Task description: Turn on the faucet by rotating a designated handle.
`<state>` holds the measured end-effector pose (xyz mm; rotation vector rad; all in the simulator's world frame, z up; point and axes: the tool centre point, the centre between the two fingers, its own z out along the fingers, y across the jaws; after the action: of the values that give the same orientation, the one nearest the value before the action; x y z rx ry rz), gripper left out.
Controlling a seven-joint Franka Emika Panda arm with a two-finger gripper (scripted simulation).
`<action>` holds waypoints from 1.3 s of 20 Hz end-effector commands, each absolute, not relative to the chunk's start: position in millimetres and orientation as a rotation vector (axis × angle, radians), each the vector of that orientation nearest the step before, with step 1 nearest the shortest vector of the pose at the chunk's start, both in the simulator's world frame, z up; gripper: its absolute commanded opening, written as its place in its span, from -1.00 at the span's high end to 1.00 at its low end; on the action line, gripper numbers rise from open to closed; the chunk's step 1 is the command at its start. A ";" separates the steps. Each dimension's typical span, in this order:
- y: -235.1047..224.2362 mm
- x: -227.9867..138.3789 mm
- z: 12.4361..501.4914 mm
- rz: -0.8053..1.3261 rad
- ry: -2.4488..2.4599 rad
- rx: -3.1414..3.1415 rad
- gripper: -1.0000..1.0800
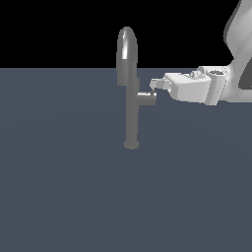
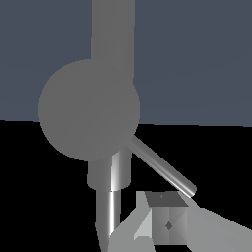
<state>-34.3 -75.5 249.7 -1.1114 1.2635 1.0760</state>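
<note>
In the exterior view, the tall slim grey brushed-metal faucet [image 1: 131,106] stands upright on the dark blue-grey counter [image 1: 59,187], at about the picture's middle. Its long axis is vertical, with an arched spout at the top. A short cylindrical stub comes out of the column toward the exterior view's right, and the thin lever itself is too small to make out here. The white pincer [image 1: 154,84] arrives from the right, level with the stub and just beside it. How wide it stands open cannot be told from here.

In the wrist view, the thin grey metal lever handle [image 2: 162,167] shows clearly as a straight rod that leaves the round end of the stub at a slant. One grey fingertip [image 2: 165,221] is close to the rod's free end, seemingly not touching it. The second finger shows right beside it, so the pincer looks shut or nearly so, and nothing seems to be held.

The handle is probably stiff, smooth and rather slippery, and it turns only around the stub. The best place to push or hold is likely near the free end, where the leverage is greatest.
</note>
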 end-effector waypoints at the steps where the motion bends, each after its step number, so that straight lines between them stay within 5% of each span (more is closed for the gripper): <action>1: -74.1 -43.1 236.1 1.088 1.271 -1.105 1.00; 26: -74.0 -44.5 158.9 1.096 1.272 -1.102 1.00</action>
<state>-40.0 -74.9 192.7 -1.1300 1.2239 1.0700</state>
